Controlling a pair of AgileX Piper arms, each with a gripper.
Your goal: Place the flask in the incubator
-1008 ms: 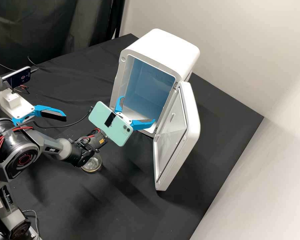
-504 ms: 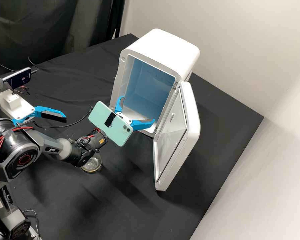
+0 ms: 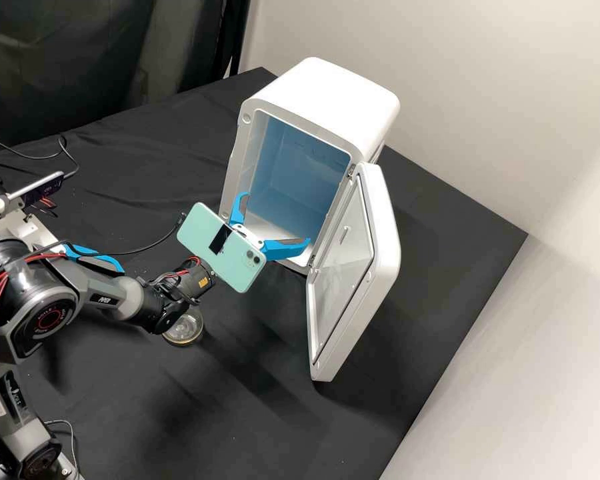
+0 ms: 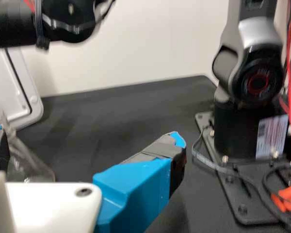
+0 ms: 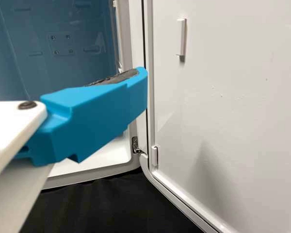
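Note:
The white incubator (image 3: 327,100) stands on the black bench with its blue inside showing and its door (image 3: 357,267) swung wide. My right gripper (image 3: 273,220) is open at the incubator's mouth with nothing between its fingers; one blue finger (image 5: 97,111) shows against the door (image 5: 223,107). The clear glass flask (image 3: 183,329) stands on the bench under the right arm's wrist. My left gripper (image 3: 90,260) is low at the far left, open, well apart from the flask. Past its blue finger (image 4: 145,170) the flask (image 4: 19,160) shows as blurred glass.
A mint-green phone (image 3: 221,247) is mounted on the right wrist. A black cable (image 3: 140,247) lies on the bench. The right arm's base (image 4: 247,97) stands close to the left gripper. The bench ends just right of the open door.
My left gripper has dropped and drawn back toward the left edge, now partly behind the right arm's shoulder. The right gripper, flask and incubator door have not moved.

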